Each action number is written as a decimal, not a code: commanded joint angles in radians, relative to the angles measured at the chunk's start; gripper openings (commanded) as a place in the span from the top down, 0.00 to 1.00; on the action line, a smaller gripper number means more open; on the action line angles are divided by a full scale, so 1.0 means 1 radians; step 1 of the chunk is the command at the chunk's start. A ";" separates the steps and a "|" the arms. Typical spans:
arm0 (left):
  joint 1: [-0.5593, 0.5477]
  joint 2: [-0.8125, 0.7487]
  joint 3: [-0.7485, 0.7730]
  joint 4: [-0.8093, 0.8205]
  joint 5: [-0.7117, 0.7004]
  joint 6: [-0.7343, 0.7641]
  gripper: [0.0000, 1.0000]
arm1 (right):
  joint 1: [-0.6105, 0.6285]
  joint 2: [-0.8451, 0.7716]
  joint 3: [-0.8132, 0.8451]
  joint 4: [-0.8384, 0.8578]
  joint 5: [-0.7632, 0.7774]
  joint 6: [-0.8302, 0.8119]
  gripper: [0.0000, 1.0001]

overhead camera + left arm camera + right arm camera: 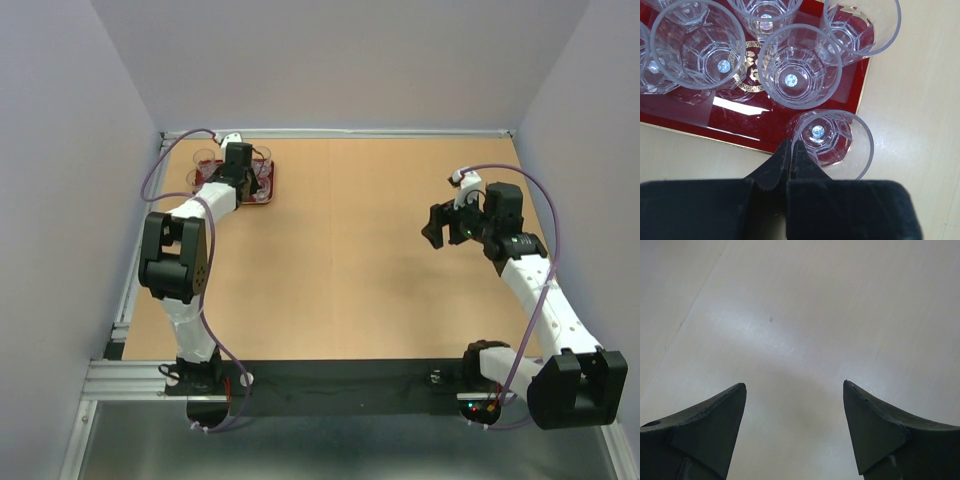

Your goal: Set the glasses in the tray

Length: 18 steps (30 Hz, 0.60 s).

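Just beside the clenched left fingers (776, 169) stands a glass (832, 142) at the tray (740, 127) rim; right fingers (710, 425) released.

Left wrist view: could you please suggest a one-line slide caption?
Closed left pincer at the rim of the nearest glass, by the corner of the dark red tray, with more glasses behind.

Robot lab test cell.
Plain grey panel walls (340, 60) box in a bare wooden tabletop (350, 260) from 9 through 12 to 3 o'clock; at 6 o'clock, aluminium extrusion framing (125, 380) and the cabled left arm (185, 320) and right arm (545, 300).
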State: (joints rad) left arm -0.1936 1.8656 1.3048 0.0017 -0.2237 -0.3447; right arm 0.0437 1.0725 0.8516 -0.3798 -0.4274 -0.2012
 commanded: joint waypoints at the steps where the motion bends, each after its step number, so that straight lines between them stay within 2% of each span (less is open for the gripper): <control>1: 0.006 -0.011 0.048 0.003 -0.006 0.018 1.00 | -0.015 -0.017 -0.013 0.051 -0.013 0.009 0.17; 3: 0.006 -0.014 0.054 0.000 0.001 0.018 0.99 | -0.016 -0.017 -0.013 0.053 -0.014 0.009 0.17; 4: 0.005 -0.016 0.060 0.000 0.004 0.018 0.90 | -0.016 -0.019 -0.013 0.052 -0.013 0.009 0.17; 7: 0.006 -0.034 0.063 0.000 0.014 0.016 0.73 | -0.019 -0.022 -0.013 0.051 -0.014 0.011 0.17; 8: 0.005 -0.042 0.062 0.000 0.017 0.016 0.64 | -0.022 -0.023 -0.013 0.051 -0.016 0.009 0.17; 10: 0.005 -0.068 0.059 0.000 0.024 0.021 0.56 | -0.022 -0.025 -0.013 0.051 -0.017 0.009 0.17; 11: 0.005 -0.089 0.057 -0.023 0.036 0.021 0.49 | -0.024 -0.026 -0.014 0.051 -0.017 0.008 0.17; 16: 0.005 -0.169 0.036 -0.029 0.070 0.039 0.35 | -0.027 -0.031 -0.013 0.051 -0.016 0.009 0.17; 18: 0.005 -0.222 0.016 -0.031 0.092 0.044 0.33 | -0.031 -0.032 -0.014 0.051 -0.005 0.008 0.17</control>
State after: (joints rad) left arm -0.1936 1.7908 1.3243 -0.0399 -0.1677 -0.3229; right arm 0.0254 1.0691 0.8516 -0.3798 -0.4297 -0.2016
